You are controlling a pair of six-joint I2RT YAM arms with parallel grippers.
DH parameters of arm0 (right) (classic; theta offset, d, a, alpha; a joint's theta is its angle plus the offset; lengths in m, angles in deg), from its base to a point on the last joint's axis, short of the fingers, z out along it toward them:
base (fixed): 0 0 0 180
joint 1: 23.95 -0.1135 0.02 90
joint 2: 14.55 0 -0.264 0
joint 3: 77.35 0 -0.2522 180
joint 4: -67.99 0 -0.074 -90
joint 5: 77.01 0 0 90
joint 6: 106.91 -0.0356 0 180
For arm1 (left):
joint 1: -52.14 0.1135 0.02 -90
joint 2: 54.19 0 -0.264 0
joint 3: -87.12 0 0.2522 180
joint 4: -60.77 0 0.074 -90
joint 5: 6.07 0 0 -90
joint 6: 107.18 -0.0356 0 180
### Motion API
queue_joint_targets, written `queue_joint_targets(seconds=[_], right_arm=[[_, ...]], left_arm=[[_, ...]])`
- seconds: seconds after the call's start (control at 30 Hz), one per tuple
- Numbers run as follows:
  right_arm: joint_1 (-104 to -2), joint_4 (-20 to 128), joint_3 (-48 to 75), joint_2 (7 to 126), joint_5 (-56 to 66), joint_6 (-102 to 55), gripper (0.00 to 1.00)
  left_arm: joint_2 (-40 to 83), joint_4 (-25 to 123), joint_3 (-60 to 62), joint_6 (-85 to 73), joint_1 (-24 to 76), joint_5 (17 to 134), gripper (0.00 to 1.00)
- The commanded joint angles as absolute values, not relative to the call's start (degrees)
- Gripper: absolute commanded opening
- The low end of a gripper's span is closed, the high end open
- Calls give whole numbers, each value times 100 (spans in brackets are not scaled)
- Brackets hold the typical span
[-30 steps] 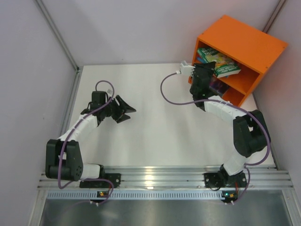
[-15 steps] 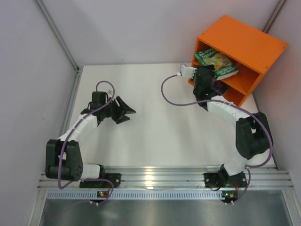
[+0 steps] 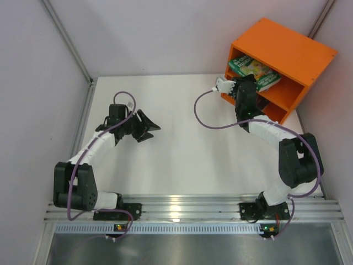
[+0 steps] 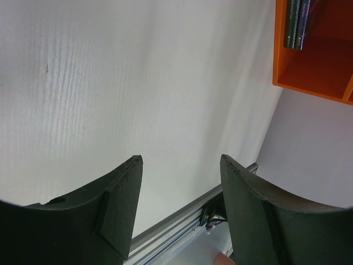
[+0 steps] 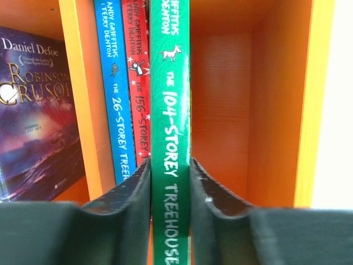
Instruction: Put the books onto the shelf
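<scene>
My right gripper (image 5: 170, 162) is shut on the spine of the green book (image 5: 170, 99), held upright inside a compartment of the orange shelf (image 5: 278, 83). To its left stand a red book (image 5: 138, 66) and a bright blue book (image 5: 113, 83). Beyond the dividing board, a dark purple book (image 5: 33, 121) sits in the other compartment. From above, the green book (image 3: 255, 68) pokes out of the shelf (image 3: 287, 47) with the right gripper (image 3: 248, 81) at its mouth. My left gripper (image 3: 149, 127) is open and empty over the table (image 3: 176, 149).
The shelf (image 4: 322, 61) sits at the table's far right corner, against the wall, its openings facing the arms. Book spines (image 4: 297, 22) show in its compartment in the left wrist view. Grey walls close in left and right; an aluminium rail (image 3: 187, 207) runs along the near edge.
My right gripper has pushed toward the shelf with the green book, which now sits deeper in the compartment. The left arm has barely shifted.
</scene>
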State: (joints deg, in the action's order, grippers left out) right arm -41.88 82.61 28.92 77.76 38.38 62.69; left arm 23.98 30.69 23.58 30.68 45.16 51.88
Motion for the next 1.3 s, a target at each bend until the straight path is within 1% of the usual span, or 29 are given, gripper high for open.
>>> queue_joint_targets(seconds=[0.0,0.07,0.1,0.17,0.2,0.3,0.4,0.5,0.57,0.6,0.77,0.9,1.03,1.1,1.23,1.27], right_arm=[[-4091,8685,2684,7598,3541,6027,33],[-4117,8325,2579,7580,3576,5737,42],[-4117,7914,2465,7571,3593,5632,51],[-4152,7577,2377,7510,3655,5245,59],[-4135,7132,2237,7449,3655,5087,65],[-4144,6419,1982,7308,3655,4516,68],[-4144,6065,1875,7220,3681,4172,68],[-4153,5968,1884,7141,3804,3996,66],[-4152,5959,1928,7106,3901,3987,63],[-4144,5959,1945,7097,3945,4005,59],[-4135,5941,1867,7061,4024,4101,56],[-4126,5871,1726,7176,4024,4163,49],[-4074,5862,1664,7290,4033,4189,45],[-4073,5897,1647,7360,4033,4198,40],[-4065,6055,1664,7422,4024,4338,35],[-4039,6142,1638,7518,4041,4469,31]], left_arm=[[2412,3145,2159,3072,4467,5264,63],[2394,3145,2167,3081,4459,5255,63],[2377,3145,2167,3081,4450,5255,63],[2333,3145,2202,3081,4432,5255,63],[2315,3145,2229,3081,4424,5273,63],[2262,3145,2273,3081,4406,5247,63],[2227,3154,2343,3072,4388,5220,63],[2183,3163,2387,3081,4380,5194,63],[2131,3154,2405,3072,4371,5194,63],[2104,3163,2422,3072,4371,5202,63],[2016,3163,2466,3090,4362,5202,63],[1972,3154,2501,3081,4362,5202,63],[1937,3119,2510,3081,4362,5220,63],[1928,3119,2502,3081,4362,5220,63],[1902,3101,2484,3081,4362,5237,63],[1902,3058,2484,3037,4362,5264,63]])
